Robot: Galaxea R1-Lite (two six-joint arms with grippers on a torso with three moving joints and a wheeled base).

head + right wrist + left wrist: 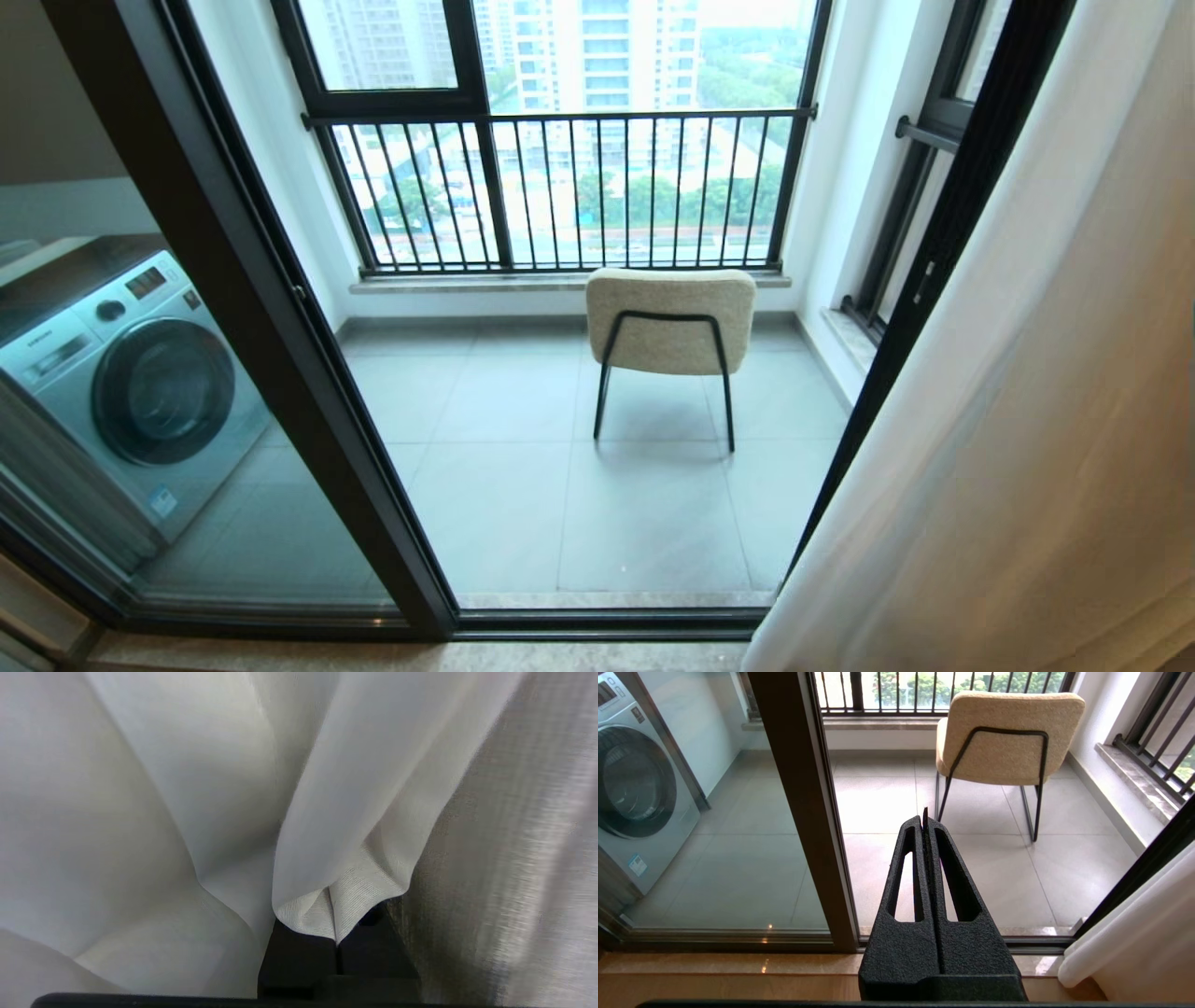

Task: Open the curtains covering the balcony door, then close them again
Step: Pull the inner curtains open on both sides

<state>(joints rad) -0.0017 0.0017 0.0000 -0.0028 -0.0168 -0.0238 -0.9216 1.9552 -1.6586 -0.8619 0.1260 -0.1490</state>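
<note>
The right gripper [337, 947] was clamped on a fold of the curtains [1027, 420], which sat bunched up on the right side. The left gripper [924, 821] hung empty, pinched closed, near the sill. The balcony door [280, 355] stood uncovered, with a chair [669, 322] and washing machine [131, 383] further out.

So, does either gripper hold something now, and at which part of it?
The right gripper is shut on the sheer white curtain, pinching a fold at its hemmed edge. The left gripper is shut and holds nothing.
</note>
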